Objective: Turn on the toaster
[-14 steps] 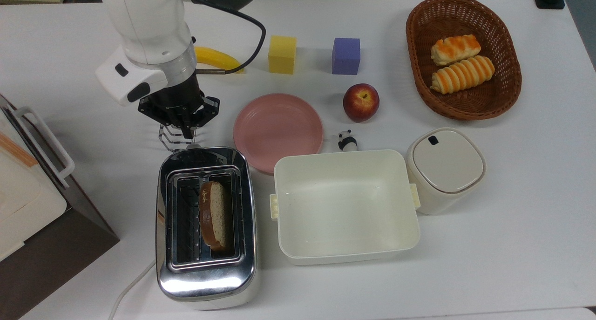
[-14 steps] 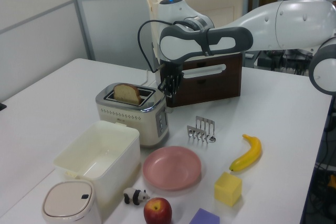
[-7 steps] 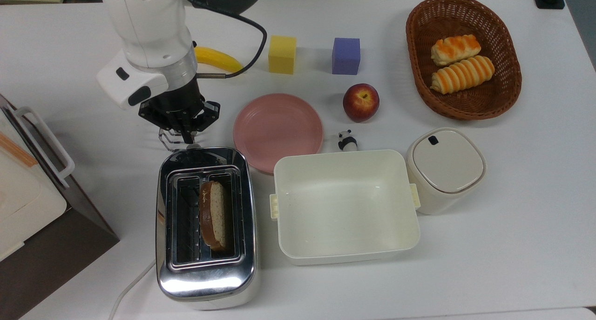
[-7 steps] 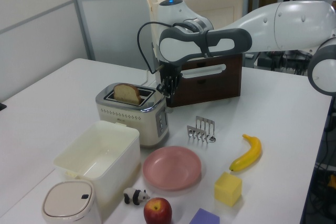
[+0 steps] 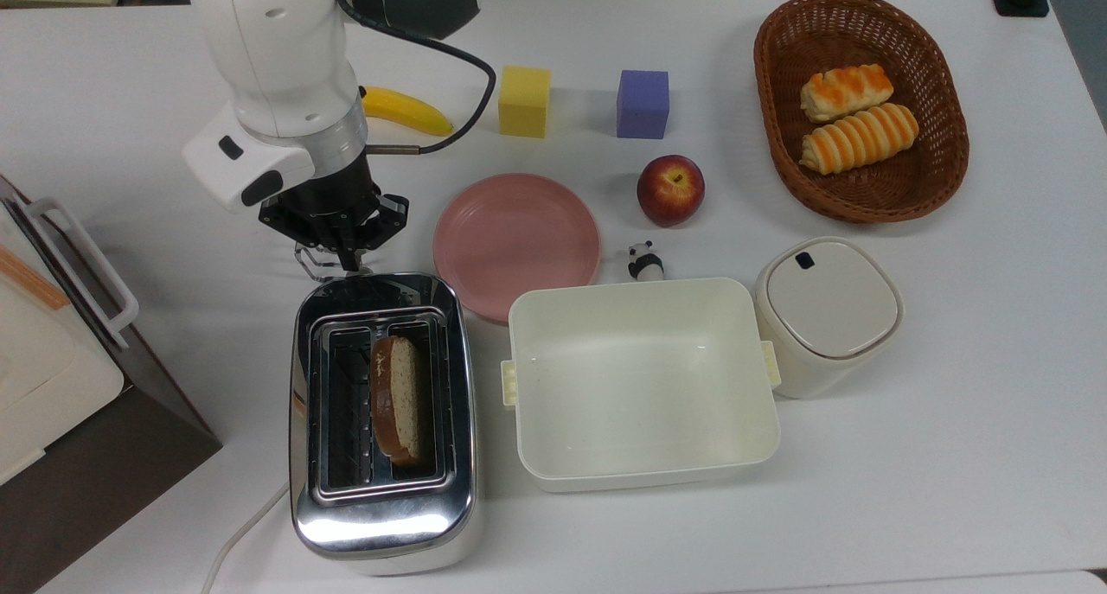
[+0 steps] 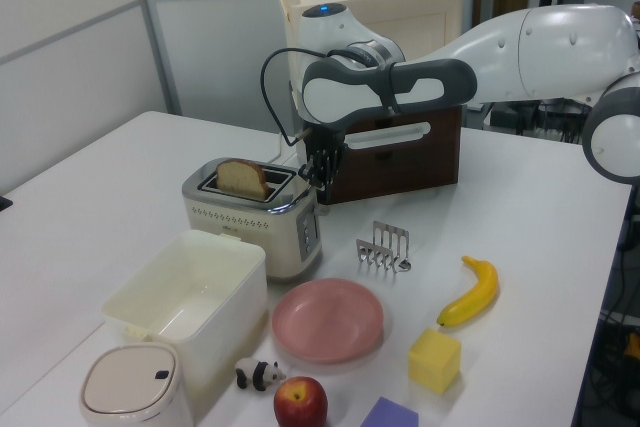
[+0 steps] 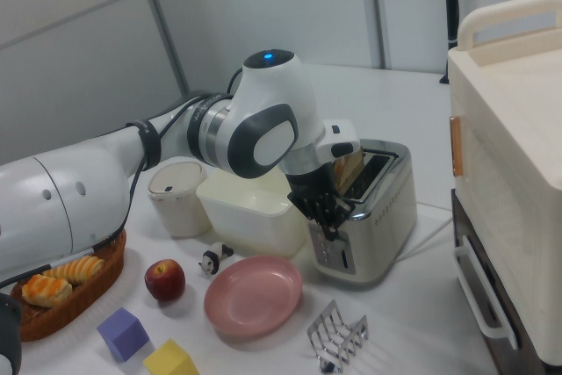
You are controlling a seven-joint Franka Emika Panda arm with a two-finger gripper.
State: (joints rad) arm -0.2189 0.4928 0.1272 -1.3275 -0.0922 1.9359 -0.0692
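The chrome two-slot toaster (image 5: 380, 421) stands at the lower left of the top view, with a slice of bread (image 5: 398, 399) upright in its right slot. In the left view the bread (image 6: 240, 177) sticks up well above the toaster (image 6: 255, 217). My gripper (image 5: 346, 252) hangs pointing down just past the toaster's far short end, fingers together and holding nothing. In the right view the gripper (image 7: 329, 221) is right at the control end of the toaster (image 7: 373, 212), near its top edge. In the left view the gripper (image 6: 318, 175) sits beside the toaster's upper right corner.
A wire toast rack (image 6: 385, 247) stands under and behind the gripper. A pink plate (image 5: 516, 239) and a cream tub (image 5: 640, 469) lie on the toaster's right in the top view, and a white and brown box appliance (image 5: 52, 386) on its left. Banana (image 5: 405, 110), cubes, apple (image 5: 670, 189) and bread basket (image 5: 943, 179) lie farther off.
The gripper has shifted a little closer to the toaster's end and slightly lower. The toaster and bread have not moved.
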